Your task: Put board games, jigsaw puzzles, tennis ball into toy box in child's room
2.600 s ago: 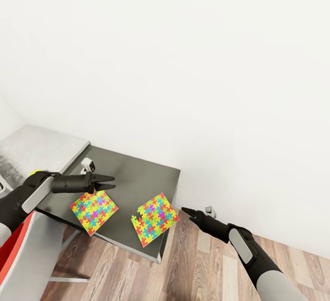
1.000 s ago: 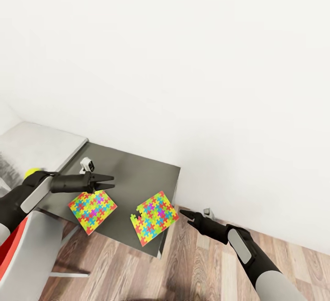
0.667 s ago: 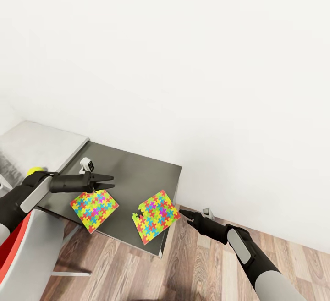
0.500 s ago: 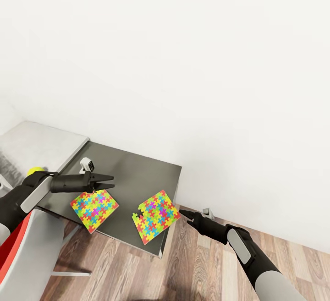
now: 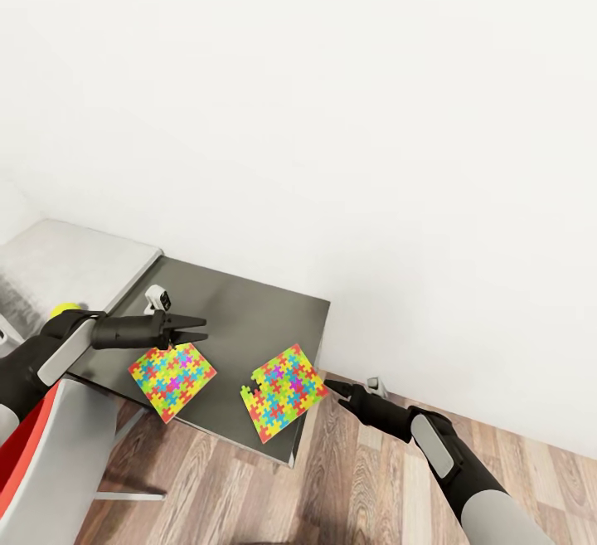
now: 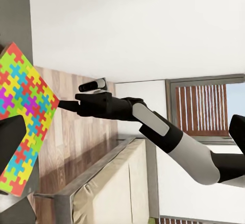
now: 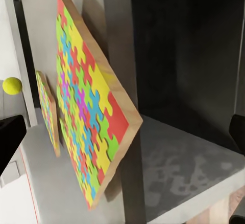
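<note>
Two jigsaw puzzles lie flat on the dark grey side unit (image 5: pixel 249 313) of the table. The left puzzle (image 5: pixel 172 379) is just under my left gripper (image 5: pixel 205 331), which hovers open and holds nothing. The right puzzle (image 5: pixel 280 391) sits at the unit's front corner, slightly over the edge. My right gripper (image 5: pixel 327 384) hangs beside that corner over the floor, open and apart from the puzzle. The right wrist view shows the near puzzle (image 7: pixel 87 111), the far puzzle (image 7: pixel 46 111) and the tennis ball (image 7: pixel 11 85). The tennis ball (image 5: pixel 62 310) peeks out behind my left arm. The toy box and the board games are out of view.
The white table top (image 5: pixel 75 263) adjoins the side unit on the left. A red and white chair (image 5: pixel 50 454) stands at the lower left. A white wall (image 5: pixel 332 114) rises behind the unit and wooden floor (image 5: pixel 356 487) lies in front. A bed (image 6: pixel 112 188) shows in the left wrist view.
The whole picture has drifted slightly, so the camera moved. Both arms keep the same stance over the puzzles. Nothing was gripped or let go.
</note>
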You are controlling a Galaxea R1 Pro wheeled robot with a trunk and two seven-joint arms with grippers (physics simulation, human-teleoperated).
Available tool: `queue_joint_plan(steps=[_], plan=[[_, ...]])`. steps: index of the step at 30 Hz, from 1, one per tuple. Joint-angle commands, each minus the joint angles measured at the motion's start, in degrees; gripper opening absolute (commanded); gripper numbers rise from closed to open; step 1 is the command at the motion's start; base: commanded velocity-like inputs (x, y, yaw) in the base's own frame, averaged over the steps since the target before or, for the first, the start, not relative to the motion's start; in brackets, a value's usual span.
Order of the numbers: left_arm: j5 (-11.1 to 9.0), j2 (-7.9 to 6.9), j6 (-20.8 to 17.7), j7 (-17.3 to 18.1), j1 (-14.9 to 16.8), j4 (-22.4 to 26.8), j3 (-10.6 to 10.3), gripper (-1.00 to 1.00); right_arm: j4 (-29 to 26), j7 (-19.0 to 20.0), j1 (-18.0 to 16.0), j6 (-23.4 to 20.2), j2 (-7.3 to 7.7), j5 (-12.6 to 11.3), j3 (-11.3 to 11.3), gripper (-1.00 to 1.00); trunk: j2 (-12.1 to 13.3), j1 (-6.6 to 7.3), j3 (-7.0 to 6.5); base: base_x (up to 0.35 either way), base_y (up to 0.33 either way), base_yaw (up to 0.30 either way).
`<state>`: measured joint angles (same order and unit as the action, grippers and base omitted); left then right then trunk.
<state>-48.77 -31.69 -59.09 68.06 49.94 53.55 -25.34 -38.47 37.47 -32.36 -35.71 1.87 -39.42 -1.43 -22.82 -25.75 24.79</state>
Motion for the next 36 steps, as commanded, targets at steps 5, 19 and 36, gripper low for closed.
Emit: queue_joint_plan(steps=[5,19,36], plan=[[-0.19,0.02,-0.32,0.15,0.08,-0.03,-0.16,1.0,-0.03,-0.11,-0.03,-0.33,0.06,-0.49,-0.15,1.0,-0.1,-0.03,0.09,0.063,0.037,0.0],[-0.19,0.05,-0.32,0.15,0.07,-0.03,-0.09,1.0,-0.03,-0.11,-0.02,-0.3,0.02,-0.49,-0.27,1.0,-0.1,-0.03,0.09,0.016,0.004,0.0],[-0.19,0.09,-0.32,0.15,0.07,-0.03,-0.07,1.0,-0.11,-0.11,-0.07,-0.15,0.11,-0.49,-2.08,1.0,-0.1,-0.03,0.09,0.0,0.038,0.0]])
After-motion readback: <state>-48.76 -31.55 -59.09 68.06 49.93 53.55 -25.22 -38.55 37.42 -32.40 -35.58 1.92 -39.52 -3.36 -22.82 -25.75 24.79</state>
